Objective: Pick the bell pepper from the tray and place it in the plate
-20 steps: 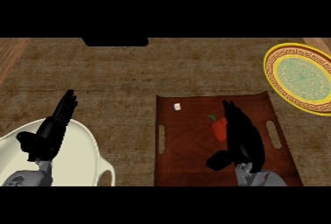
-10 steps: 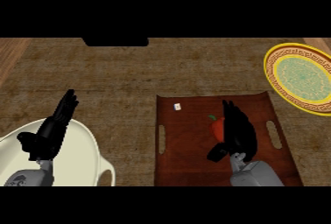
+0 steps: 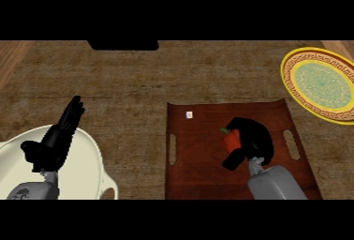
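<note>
Bell pepper (image 3: pixel 231 139): red, green stem tip towards 10 o'clock, over the middle of the tray (image 3: pixel 200 164), a little right of centre; hard to tell whether resting on the tray or lifted off it; clasped from its 3 o'clock side by right hand (image 3: pixel 254 139), fingers curled over the top, thumb at its 6 o'clock, much of the fruit hidden; grey forearm entering from 6 o'clock; tray dark red-brown, slot handles at its 9 and 3 o'clock edges, small white scrap (image 3: pixel 188 114) near its 11 o'clock corner; plate (image 3: pixel 320 85), yellow rim and green centre, on the surface (image 3: pixel 138 84) at 2 o'clock of the tray, well apart from the fruit; left hand (image 3: pixel 56 140) at 8 o'clock of the view, fingers straight, pointing towards 12 o'clock, holding nothing, above a cream bowl (image 3: pixel 86 164); dark object (image 3: pixel 123 45) at the 12 o'clock edge
</note>
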`<state>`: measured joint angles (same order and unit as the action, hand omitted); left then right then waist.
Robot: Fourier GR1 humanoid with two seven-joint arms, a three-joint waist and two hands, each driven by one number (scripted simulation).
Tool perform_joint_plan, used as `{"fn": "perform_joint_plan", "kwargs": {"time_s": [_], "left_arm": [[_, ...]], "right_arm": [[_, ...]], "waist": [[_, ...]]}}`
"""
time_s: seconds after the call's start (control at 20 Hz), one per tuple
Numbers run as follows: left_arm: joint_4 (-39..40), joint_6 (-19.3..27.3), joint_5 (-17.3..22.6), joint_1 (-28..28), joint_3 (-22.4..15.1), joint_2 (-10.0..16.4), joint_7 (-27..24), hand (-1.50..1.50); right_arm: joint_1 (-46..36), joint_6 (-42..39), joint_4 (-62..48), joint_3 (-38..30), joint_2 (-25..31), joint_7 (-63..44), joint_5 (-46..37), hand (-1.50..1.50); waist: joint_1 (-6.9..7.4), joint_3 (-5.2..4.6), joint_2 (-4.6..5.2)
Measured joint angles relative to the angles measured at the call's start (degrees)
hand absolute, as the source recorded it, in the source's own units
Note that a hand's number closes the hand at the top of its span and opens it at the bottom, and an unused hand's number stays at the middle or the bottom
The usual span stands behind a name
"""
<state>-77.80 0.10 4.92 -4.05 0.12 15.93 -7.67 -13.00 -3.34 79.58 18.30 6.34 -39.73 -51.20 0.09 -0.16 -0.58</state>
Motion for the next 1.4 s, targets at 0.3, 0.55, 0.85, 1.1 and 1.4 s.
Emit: {"fn": "perform_joint_plan", "kwargs": {"time_s": [0.3,0.55,0.85,1.1,1.4], "left_arm": [[1.28,-0.33,-1.11,-0.51,0.78,-0.96,-0.85,0.0],[0.35,-1.09,-0.92,0.16,1.47,-0.55,-0.57,0.0],[-0.72,-0.13,-0.3,2.93,3.0,-0.29,-1.06,0.0],[-1.13,-0.07,0.22,3.47,3.64,-0.07,-0.89,0.0],[-1.87,-0.69,-0.11,2.71,2.67,-0.35,-0.85,0.0]], "right_arm": [[-0.72,1.78,-2.26,-0.81,-0.25,5.05,-1.19,1.5],[1.04,4.96,-0.35,-2.05,4.91,10.04,-3.35,1.5],[5.98,5.29,-2.58,-18.27,23.32,24.81,6.5,1.5],[8.18,3.06,-8.5,-30.89,34.9,40.62,17.09,1.5],[9.23,-0.33,-21.78,-43.98,46.43,61.11,26.44,1.5]], "waist": [[-0.08,-0.15,-0.43],[-0.47,0.09,-0.1],[-3.85,0.77,0.11],[-4.48,0.9,0.28],[-2.28,0.76,0.51]]}}
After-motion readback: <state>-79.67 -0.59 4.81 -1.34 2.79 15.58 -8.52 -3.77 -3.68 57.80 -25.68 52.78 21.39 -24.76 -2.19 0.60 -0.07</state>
